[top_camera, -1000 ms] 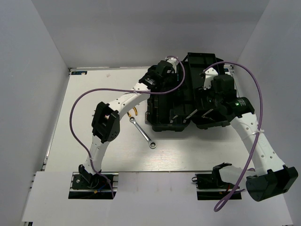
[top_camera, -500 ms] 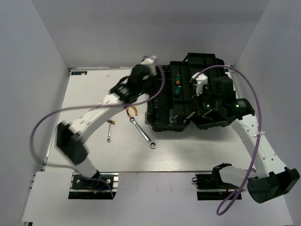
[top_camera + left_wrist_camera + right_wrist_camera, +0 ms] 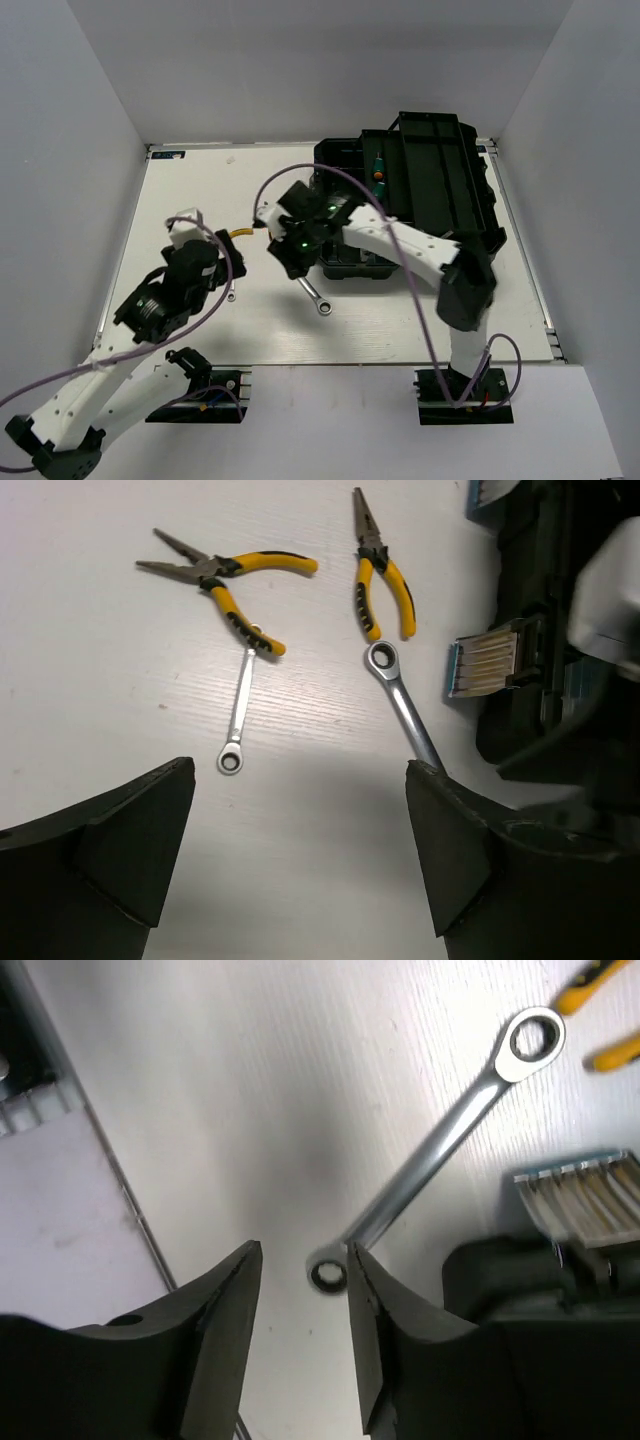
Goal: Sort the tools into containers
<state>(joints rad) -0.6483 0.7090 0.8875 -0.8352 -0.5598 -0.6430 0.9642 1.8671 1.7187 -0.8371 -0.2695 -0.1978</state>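
Observation:
Two yellow-handled pliers (image 3: 230, 590) (image 3: 382, 575), a small silver wrench (image 3: 240, 695) and a long ratchet wrench (image 3: 400, 695) lie on the white table left of the black toolbox (image 3: 440, 190). Green-handled screwdrivers (image 3: 378, 165) lie in its tray. My left gripper (image 3: 300, 770) hangs open and empty above bare table, short of the small wrench. My right gripper (image 3: 302, 1255) is open over the long wrench (image 3: 440, 1135). The wrench's small ring end (image 3: 327, 1275) shows between the fingertips, close to the right finger (image 3: 375, 1300). From above, the right gripper (image 3: 292, 262) covers the long wrench's upper end (image 3: 312, 294).
The right arm (image 3: 410, 245) stretches across the toolbox's front. The left arm (image 3: 160, 295) sits over the near left of the table and partly hides the small wrench. A ribbed latch (image 3: 485, 665) sticks out of the toolbox's left side. White walls enclose the table.
The left arm has drawn back from the toolbox to the near left of the table. The right arm has swung from the toolbox's right side across to the long wrench.

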